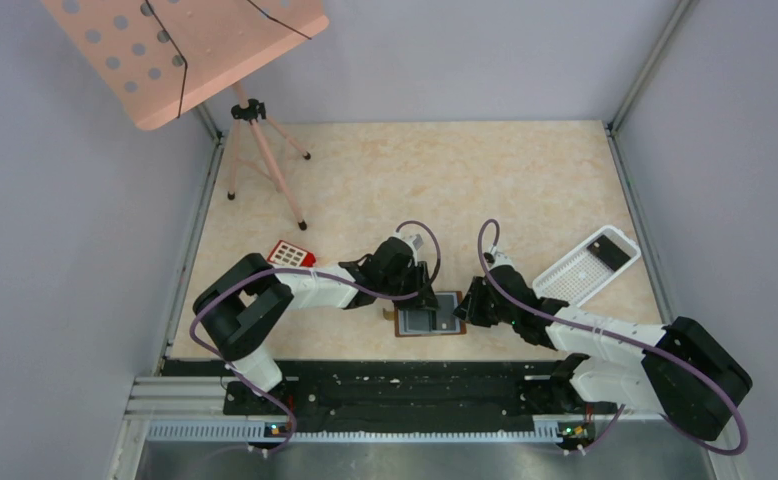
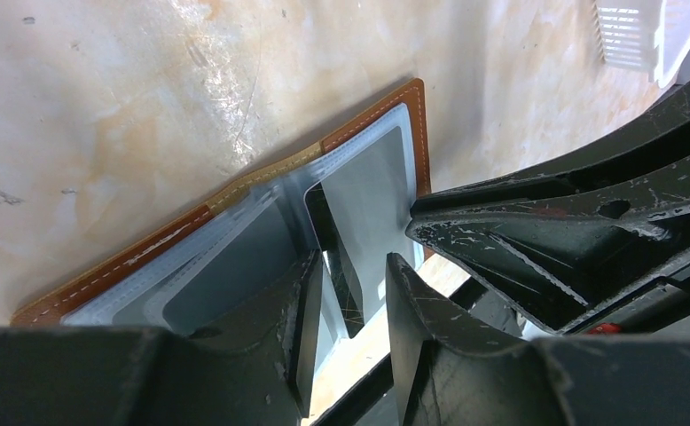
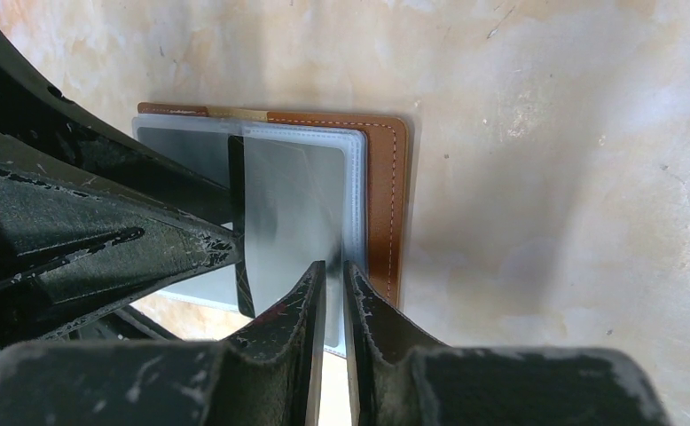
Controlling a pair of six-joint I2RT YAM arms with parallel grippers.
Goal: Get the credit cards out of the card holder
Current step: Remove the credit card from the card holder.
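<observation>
The card holder point(image 1: 430, 318) lies open on the table, brown outside point(image 3: 383, 195) and blue-grey sleeves inside point(image 2: 235, 257). My left gripper point(image 1: 425, 297) is open point(image 2: 352, 262), and its left finger point(image 2: 275, 311) rests on the holder's left half. My right gripper point(image 1: 469, 308) is nearly closed point(image 3: 333, 264) at the right edge of the grey sleeve on the holder's right half, and it seems to pinch it. A dark card edge point(image 2: 337, 257) stands beside the grey sleeve. The right gripper's fingers point(image 2: 537, 222) show at the right of the left wrist view.
A white perforated tray point(image 1: 570, 275) with a dark card point(image 1: 613, 253) in it lies at the right. A red keypad-like block point(image 1: 291, 254) lies to the left. A pink stand on a tripod point(image 1: 265, 160) is at the back left. A black rail point(image 1: 395, 385) runs along the near edge.
</observation>
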